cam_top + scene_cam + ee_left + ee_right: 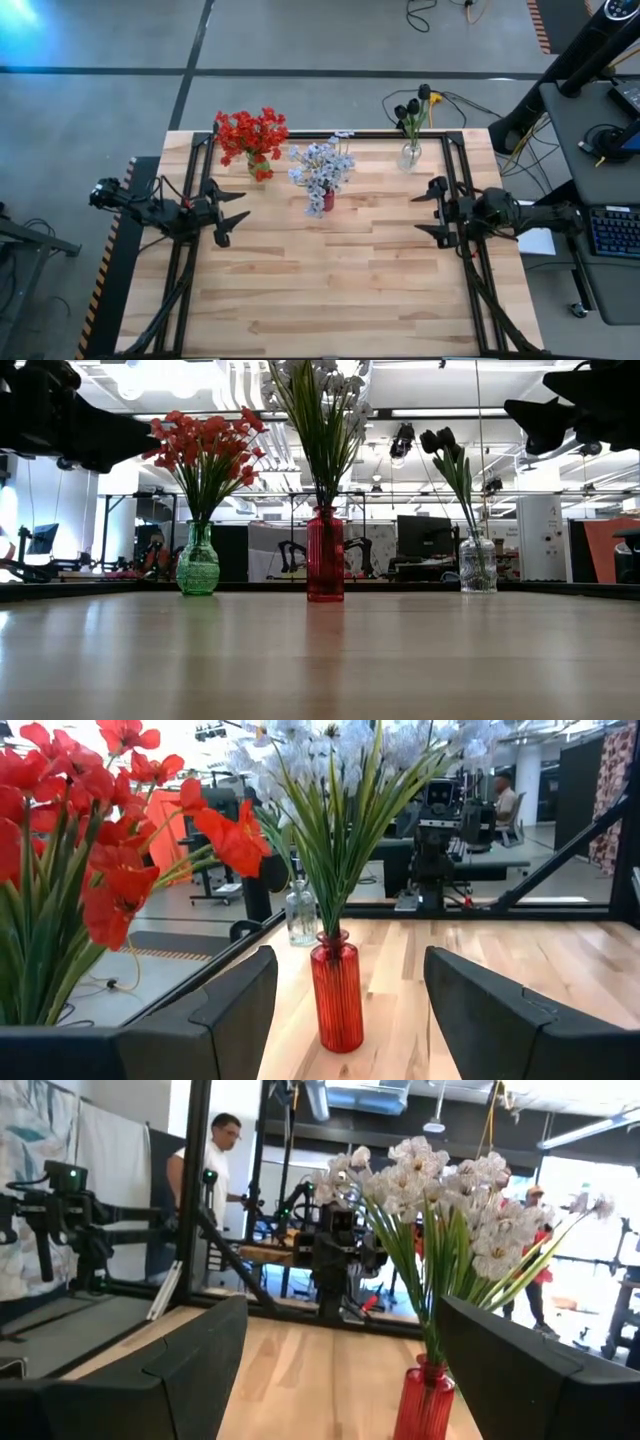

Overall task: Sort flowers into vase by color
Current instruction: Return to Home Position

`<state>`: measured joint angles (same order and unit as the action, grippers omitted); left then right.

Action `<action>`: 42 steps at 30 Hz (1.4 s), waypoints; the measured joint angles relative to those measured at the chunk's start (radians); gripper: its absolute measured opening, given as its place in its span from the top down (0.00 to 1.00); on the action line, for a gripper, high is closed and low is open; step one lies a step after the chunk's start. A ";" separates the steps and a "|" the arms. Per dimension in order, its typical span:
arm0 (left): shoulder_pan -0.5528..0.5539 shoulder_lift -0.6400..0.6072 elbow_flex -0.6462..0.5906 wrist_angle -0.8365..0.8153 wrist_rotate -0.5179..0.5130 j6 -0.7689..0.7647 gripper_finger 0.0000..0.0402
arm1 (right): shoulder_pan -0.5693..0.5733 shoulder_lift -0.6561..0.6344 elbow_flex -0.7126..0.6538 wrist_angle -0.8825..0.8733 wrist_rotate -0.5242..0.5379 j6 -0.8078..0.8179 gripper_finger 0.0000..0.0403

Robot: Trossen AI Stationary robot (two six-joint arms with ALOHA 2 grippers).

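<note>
Counter (pixel 330 290): three vases are standing upright in a loose row across the upper part of the high view, each apart from the others.

Red flowers (pixel 250 132): they are sitting in the green vase (pixel 198 565), at the upper left of the counter in the high view and leftmost in the low view.

White flowers (pixel 322 165): they are sitting in the red vase (pixel 325 555), near upper centre in the high view, just right of the red bunch and a little lower in the frame.

Dark flowers (pixel 413 105): they are sitting in the clear vase (pixel 478 565), at the upper right, close to the counter's far edge.

Left hand (pixel 244 206): it is hovering at the left-centre of the high view, below the green vase in the frame, pointing toward the middle of the counter. It is released; its fingers (pixel 235 1015) are spreading wide in the left wrist view, grasping nothing, with the red vase ahead of them.

Right hand (pixel 415 214): it is hovering at the right-centre of the high view, below the clear vase in the frame, facing the left hand. It is likewise released and grasping nothing.

A person (pixel 215 1155) is standing in the room beyond the counter in the right wrist view.
</note>
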<state>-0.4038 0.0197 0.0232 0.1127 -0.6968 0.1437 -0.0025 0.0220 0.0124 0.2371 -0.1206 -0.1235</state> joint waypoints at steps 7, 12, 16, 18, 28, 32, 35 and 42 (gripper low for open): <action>0.000 0.002 0.011 0.000 0.000 0.000 0.41 | 0.000 0.001 0.000 0.000 0.000 0.019 0.22; 0.000 0.001 0.011 -0.002 0.000 0.000 0.41 | 0.000 0.001 -0.001 0.000 0.000 0.019 0.22; 0.000 0.002 0.011 -0.002 0.000 0.000 0.41 | 0.000 0.001 -0.001 0.000 0.000 0.019 0.22; 0.000 0.002 0.011 -0.002 0.000 0.000 0.41 | 0.000 0.001 -0.001 0.000 0.000 0.019 0.22; 0.000 0.002 0.011 -0.002 0.000 0.000 0.41 | 0.000 0.001 -0.001 0.000 0.000 0.019 0.22; 0.000 0.002 0.011 -0.002 0.000 0.000 0.41 | 0.000 0.001 -0.002 0.000 0.000 0.019 0.22; 0.000 0.002 0.011 -0.002 0.000 0.000 0.41 | 0.000 0.001 -0.002 0.000 0.000 0.019 0.22; 0.000 0.002 0.011 -0.002 0.000 0.000 0.41 | 0.000 0.001 -0.002 0.000 0.000 0.019 0.22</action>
<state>-0.4038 0.0219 0.0345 0.1108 -0.6964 0.1436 -0.0025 0.0227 0.0109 0.2375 -0.1207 -0.1047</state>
